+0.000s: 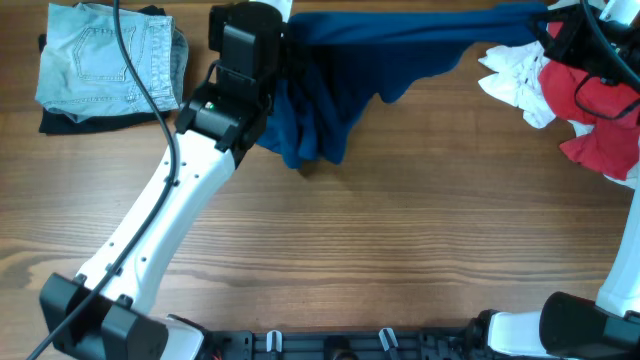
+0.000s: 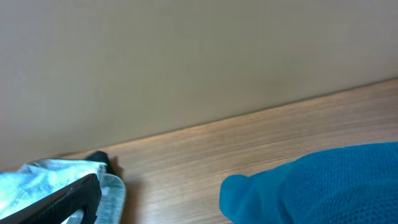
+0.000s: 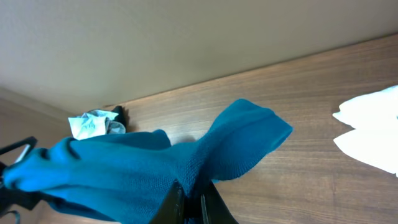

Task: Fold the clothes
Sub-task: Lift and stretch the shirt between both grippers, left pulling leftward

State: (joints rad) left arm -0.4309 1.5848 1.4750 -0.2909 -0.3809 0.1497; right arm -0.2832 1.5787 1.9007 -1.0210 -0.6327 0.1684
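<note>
Overhead, we judge the folding barely begun: the blue shirt [image 1: 330, 90] stretches unfolded along the bench's [image 1: 400, 230] far side. Our right claw [image 3: 189, 202] is clamped on one end. Our left claw [image 1: 250, 35] stands apart beside the bunched end, holding nothing.

One dark blue shirt [image 1: 400, 50] at twelve o'clock, one pair of pale jeans [image 1: 105, 60] at ten o'clock, one black garment [image 1: 60, 122] under them, one white cloth [image 1: 515, 80] and one red cloth [image 1: 600, 120] at two o'clock, two robot arms [image 1: 170, 220] [image 1: 625, 270], one wooden surface [image 1: 400, 250]
</note>
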